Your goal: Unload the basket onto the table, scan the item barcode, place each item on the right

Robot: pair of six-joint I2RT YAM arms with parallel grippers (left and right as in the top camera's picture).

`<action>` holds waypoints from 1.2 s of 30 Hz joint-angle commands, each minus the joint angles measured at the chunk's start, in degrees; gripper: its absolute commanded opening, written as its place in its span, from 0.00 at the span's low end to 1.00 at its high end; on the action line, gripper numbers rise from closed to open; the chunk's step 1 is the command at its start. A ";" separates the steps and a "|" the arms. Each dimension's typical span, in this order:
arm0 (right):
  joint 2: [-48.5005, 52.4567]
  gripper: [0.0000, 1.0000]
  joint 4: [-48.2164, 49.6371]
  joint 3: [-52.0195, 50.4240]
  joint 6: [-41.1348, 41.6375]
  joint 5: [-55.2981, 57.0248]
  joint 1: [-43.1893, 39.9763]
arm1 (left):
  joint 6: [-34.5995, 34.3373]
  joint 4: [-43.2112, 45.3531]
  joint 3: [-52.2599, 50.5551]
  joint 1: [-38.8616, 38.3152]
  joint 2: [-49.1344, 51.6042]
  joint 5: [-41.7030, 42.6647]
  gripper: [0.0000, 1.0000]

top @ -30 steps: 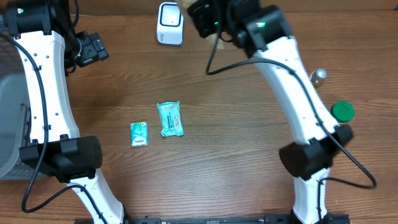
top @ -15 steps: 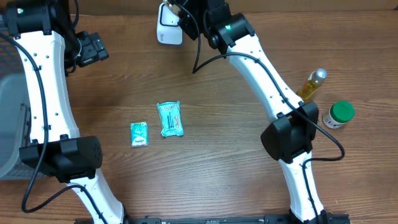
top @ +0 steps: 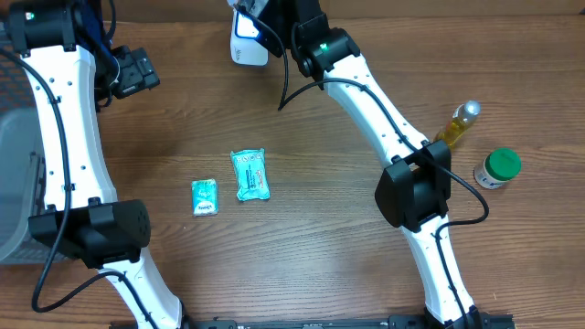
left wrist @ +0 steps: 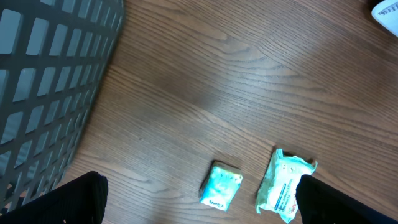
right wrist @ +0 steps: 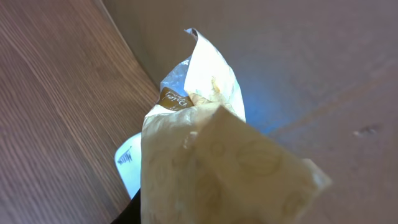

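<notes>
A crinkled tan snack packet (right wrist: 211,162) fills the right wrist view, with my right gripper (top: 272,15) shut on it; the fingers themselves are hidden behind the wrapper. The packet hangs just above the white barcode scanner (top: 249,41), whose edge (right wrist: 127,167) peeks out below the packet. Far to the left, my left gripper (top: 137,73) is open and holds nothing. In its wrist view the left gripper (left wrist: 199,200) is high above a small teal packet (left wrist: 221,185) and a larger teal packet (left wrist: 283,186).
The small teal packet (top: 205,196) and larger teal packet (top: 249,174) lie mid-table. A yellow bottle (top: 460,123) and a green-lidded jar (top: 498,167) stand at the right. A grey mesh basket (top: 14,174) sits at the left edge.
My right arm has swung left with the packet, from right of the scanner to directly over it. The left arm has not moved.
</notes>
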 commanded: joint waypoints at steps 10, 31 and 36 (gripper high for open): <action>4.24 0.08 1.70 1.51 -3.26 -0.72 0.61 | 0.39 -0.13 -0.22 -0.07 -1.31 0.48 1.00; 4.46 0.12 -4.04 1.51 -3.04 -6.32 0.98 | 0.39 -0.13 -0.22 -0.07 -1.31 0.48 1.00; 4.46 0.12 -4.26 1.51 -3.02 -6.32 0.22 | 0.39 -0.13 -0.22 -0.07 -1.31 0.48 1.00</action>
